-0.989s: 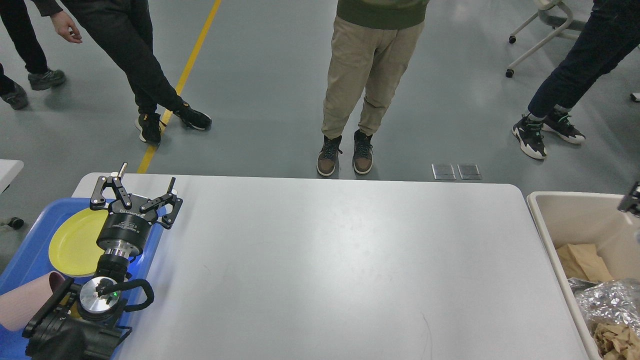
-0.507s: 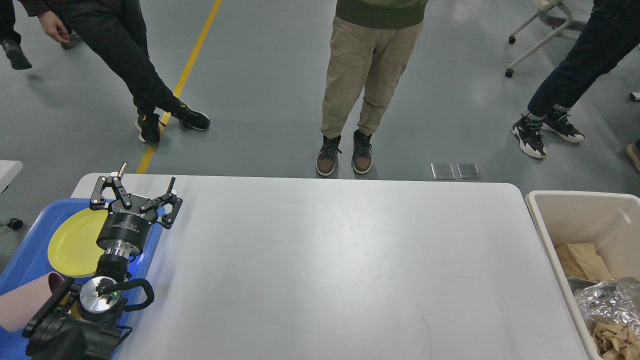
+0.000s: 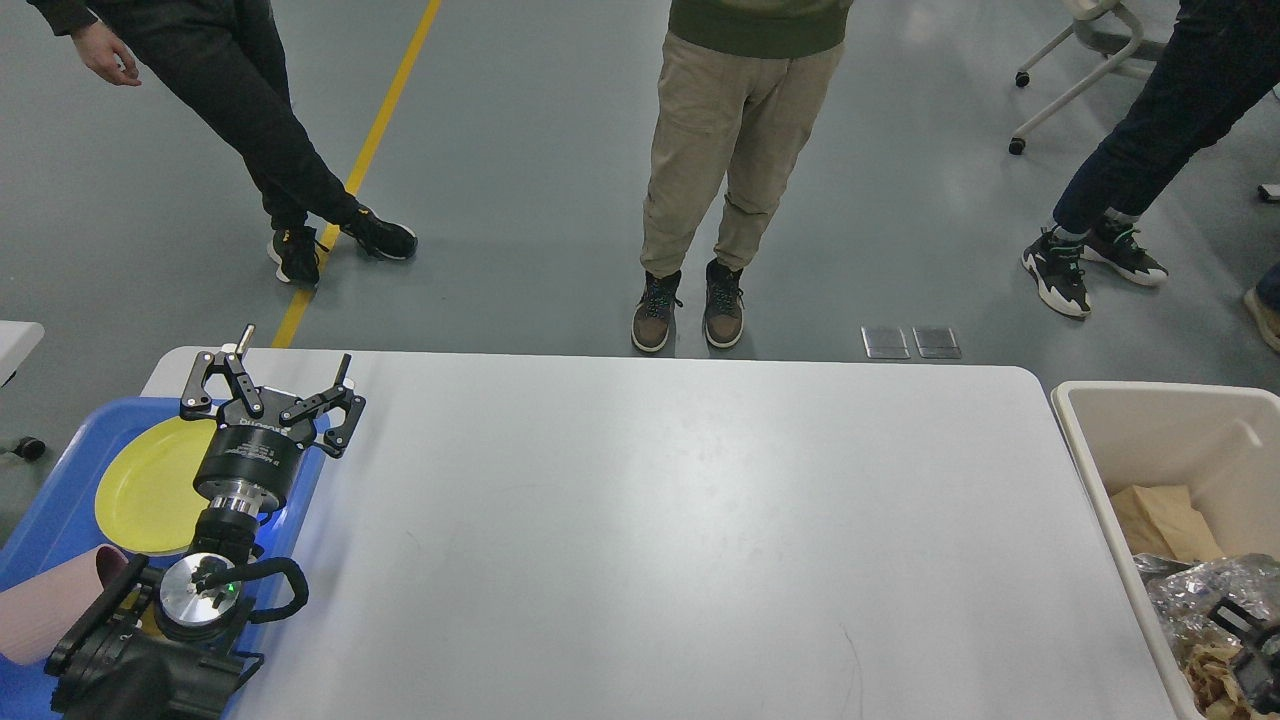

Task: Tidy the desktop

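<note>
My left gripper (image 3: 285, 375) stands with its jaws spread wide and nothing between them, hanging over the far right rim of the blue tray (image 3: 50, 545) at about nine o'clock of the view, and it has not shifted over the last second. What has changed is on the other side: my right gripper (image 3: 1250, 650), which a second ago showed only as a dark sliver at the right edge above the beige bin (image 3: 1075, 440) and then dropped out of view, now pokes in at the lower right, about four o'clock, low over the crumpled foil (image 3: 1200, 600) and brown paper scraps (image 3: 1165, 520) in that bin; it is too dark and cut off for me to tell how its jaws stand. I read that as the right arm finishing or checking a drop of rubbish. The desktop (image 3: 660, 520) fills the middle of the view and I see nothing loose lying on it, so the tidying looks close to done. In the tray lie a yellow plate (image 3: 150, 485) and, at its near left, a pink cup (image 3: 45, 610) on its side, partly behind my left arm. Four people stand beyond the far edge, the nearest (image 3: 740, 170) at twelve o'clock close to the table, so I would keep any forward reach short.
</note>
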Robot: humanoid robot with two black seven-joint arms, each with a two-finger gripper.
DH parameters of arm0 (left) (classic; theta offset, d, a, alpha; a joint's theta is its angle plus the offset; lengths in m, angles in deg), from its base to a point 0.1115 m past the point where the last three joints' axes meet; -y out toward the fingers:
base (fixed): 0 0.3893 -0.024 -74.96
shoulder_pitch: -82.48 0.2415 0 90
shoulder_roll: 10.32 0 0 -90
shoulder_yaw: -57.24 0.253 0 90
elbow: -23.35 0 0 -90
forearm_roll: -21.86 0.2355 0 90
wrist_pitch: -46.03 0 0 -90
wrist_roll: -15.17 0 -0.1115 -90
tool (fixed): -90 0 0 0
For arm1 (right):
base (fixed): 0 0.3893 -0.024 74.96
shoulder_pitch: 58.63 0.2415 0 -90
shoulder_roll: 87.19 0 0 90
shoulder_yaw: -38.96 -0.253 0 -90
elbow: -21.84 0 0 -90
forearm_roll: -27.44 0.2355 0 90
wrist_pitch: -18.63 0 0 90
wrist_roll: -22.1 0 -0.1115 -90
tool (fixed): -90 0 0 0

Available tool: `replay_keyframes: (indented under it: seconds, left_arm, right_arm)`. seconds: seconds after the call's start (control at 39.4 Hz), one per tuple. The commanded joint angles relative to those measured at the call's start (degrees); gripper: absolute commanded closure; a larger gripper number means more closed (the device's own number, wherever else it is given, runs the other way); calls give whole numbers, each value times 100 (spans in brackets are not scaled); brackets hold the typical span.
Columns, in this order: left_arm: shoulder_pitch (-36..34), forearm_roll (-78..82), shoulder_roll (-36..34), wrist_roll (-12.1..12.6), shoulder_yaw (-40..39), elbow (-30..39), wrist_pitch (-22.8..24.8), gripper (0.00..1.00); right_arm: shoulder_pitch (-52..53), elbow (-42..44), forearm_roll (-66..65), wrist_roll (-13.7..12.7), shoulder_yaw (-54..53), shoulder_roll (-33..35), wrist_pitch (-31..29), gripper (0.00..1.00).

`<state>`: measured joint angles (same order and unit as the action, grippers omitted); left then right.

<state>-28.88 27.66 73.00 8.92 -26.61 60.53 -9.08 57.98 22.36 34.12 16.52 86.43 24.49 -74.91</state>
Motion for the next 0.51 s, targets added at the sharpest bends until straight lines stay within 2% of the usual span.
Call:
replay_keyframes:
  seconds: [0.0,0.05,0.1,0.13,0.2,0.23,0.25,0.28,0.48]
  left_arm:
    - [0,0,0,-8,0,0,1,4]
    - [0,0,0,1,0,0,1,4]
    - [0,0,0,1,0,0,1,4]
    - [0,0,0,-8,0,0,1,4]
    - [9,0,0,-8,0,0,1,4]
    - [9,0,0,1,0,0,1,4]
    - [1,0,0,-8,0,0,1,4]
    - [0,0,0,-8,0,0,1,4]
    - [0,0,0,1,0,0,1,4]
  right_arm:
    - [-24,1,0,4,-71,-15,20,100]
    - [-24,1,0,22,-71,-15,38,100]
    - [-24,1,0,22,-71,-23,125,84]
    - [-24,-8,0,22,-71,-41,178,74]
    - [-24,1,0,31,-62,-94,388,25]
    - [-15,1,0,31,-62,-94,485,12]
    - [-24,-8,0,31,-71,-102,573,4]
    - [-15,-16,0,31,-71,-103,635,0]
    - [11,-52,0,39,-71,-94,679,0]
